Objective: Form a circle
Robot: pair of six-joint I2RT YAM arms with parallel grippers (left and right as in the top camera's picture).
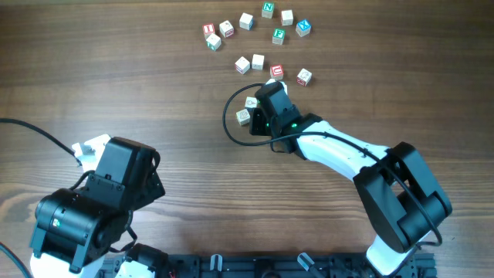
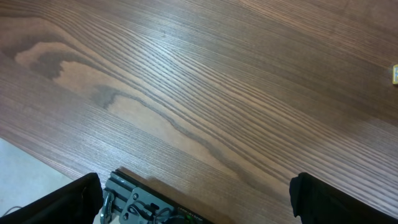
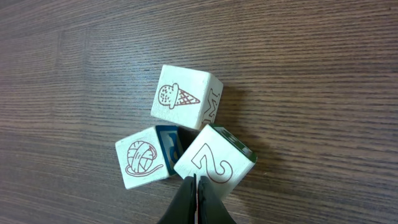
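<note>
Several pale alphabet cubes lie in a loose arc at the far middle of the table, among them a green N cube [image 1: 268,9] and a blue X cube [image 1: 303,27]. No closed circle shows. My right gripper [image 3: 194,182] is shut with nothing between its fingers. Its tips press against the near edge of a cube with a red 2 [image 3: 214,162]. That cube touches a yarn-ball cube [image 3: 143,160] and an ice-cream cube [image 3: 185,98]. My left gripper [image 2: 199,208] stands open over bare wood, far from the cubes.
The right arm [image 1: 340,147] reaches from the near right toward the cubes, with a black cable loop [image 1: 230,123] beside it. The left arm [image 1: 100,201] sits at the near left. The table's near edge and a black rail [image 2: 143,199] show under the left gripper.
</note>
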